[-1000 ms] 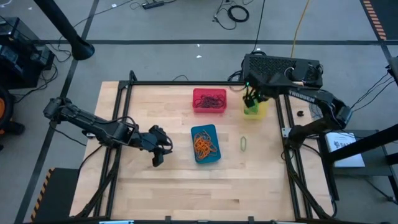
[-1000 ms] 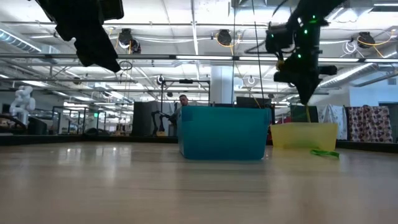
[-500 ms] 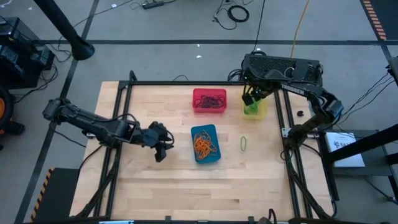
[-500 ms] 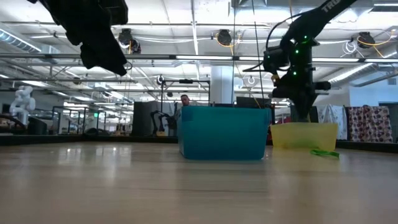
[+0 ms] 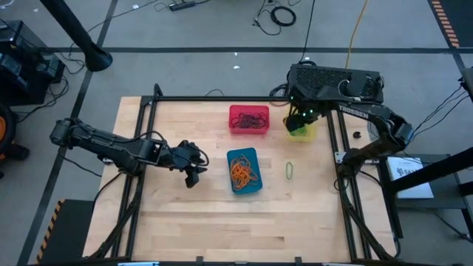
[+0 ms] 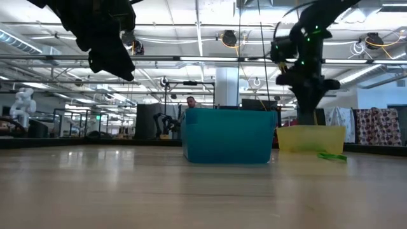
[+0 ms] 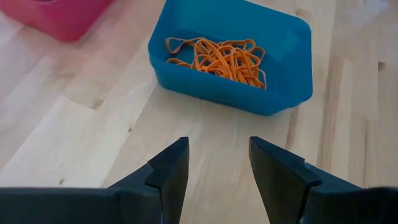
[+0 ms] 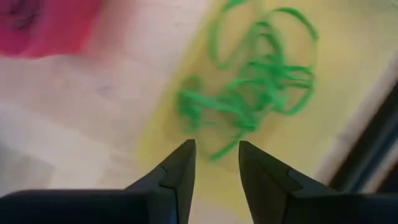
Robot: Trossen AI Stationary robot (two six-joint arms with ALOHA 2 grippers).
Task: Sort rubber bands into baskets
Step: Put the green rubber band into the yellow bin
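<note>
Right end effector (image 8: 214, 163) over yellow plastic basket (image 5: 303, 133) at 1 o'clock: fingers newly apart, green rubber bands (image 8: 261, 93) dropped in. Left end effector (image 7: 217, 163) apart, empty. One green band (image 5: 289, 171) remains on wooden surface (image 5: 222, 214).

Three baskets (image 5: 249, 119) toward the table (image 5: 222, 214) far edge, rubber bands (image 5: 243, 171) inside each, one band (image 5: 289, 171) loose just right of the blue one

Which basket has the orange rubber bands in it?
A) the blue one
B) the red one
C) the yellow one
A: the orange rubber bands lie tangled inside the blue basket, as the left wrist view shows, and the high view shows the same.
</note>
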